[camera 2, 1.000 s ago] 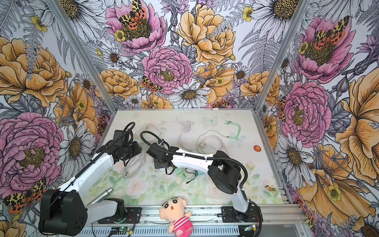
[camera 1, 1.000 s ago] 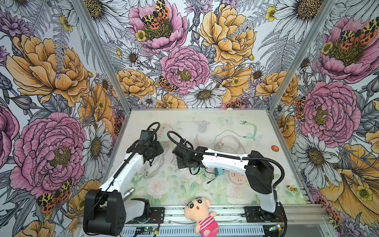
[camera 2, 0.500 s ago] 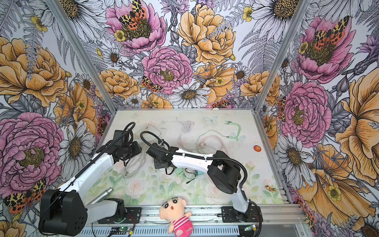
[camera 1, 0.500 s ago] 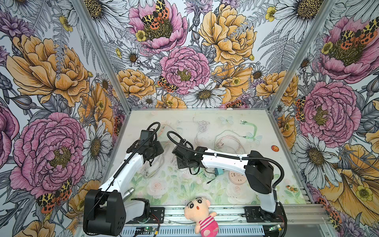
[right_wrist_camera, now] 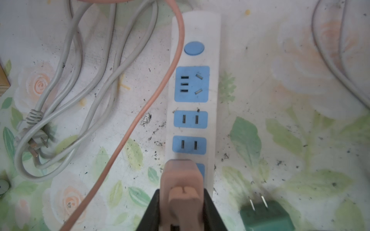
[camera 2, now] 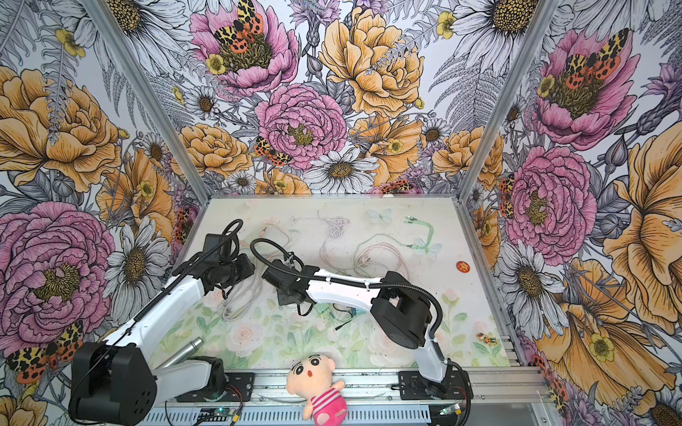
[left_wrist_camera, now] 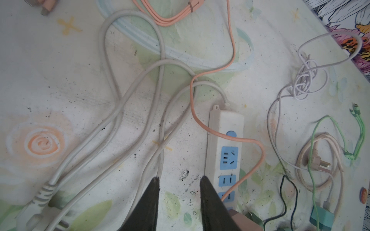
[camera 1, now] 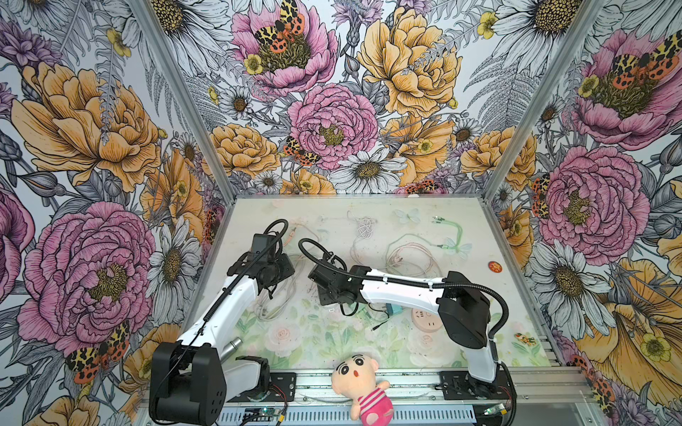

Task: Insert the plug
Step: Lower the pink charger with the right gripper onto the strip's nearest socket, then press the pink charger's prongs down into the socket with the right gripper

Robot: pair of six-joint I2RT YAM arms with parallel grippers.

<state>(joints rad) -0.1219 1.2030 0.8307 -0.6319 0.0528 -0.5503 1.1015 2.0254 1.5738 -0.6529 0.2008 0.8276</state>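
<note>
A salmon-pink plug (right_wrist_camera: 183, 180) is clamped between the black fingers of my right gripper (right_wrist_camera: 182, 197). It sits over the nearest blue socket at the end of the white power strip (right_wrist_camera: 193, 30); its prongs are hidden. The plug's orange cable (right_wrist_camera: 160, 90) loops across the strip. In the left wrist view, my left gripper (left_wrist_camera: 178, 178) hovers open and empty over the mat, just beside the power strip (left_wrist_camera: 226, 124). In both top views the left gripper (camera 1: 274, 282) and right gripper (camera 1: 334, 295) hang close together at the middle left, and the arms cover the strip.
A grey cord bundle (left_wrist_camera: 120, 112) with its grey plug (right_wrist_camera: 34, 140) lies beside the strip. A teal adapter (right_wrist_camera: 264, 216) rests prongs-up near the right gripper. Further back lie a white cable tangle (camera 1: 363, 227), a beige coil (camera 1: 409, 258) and a green cable (camera 1: 455, 236). A plush doll (camera 1: 363, 383) sits on the front rail.
</note>
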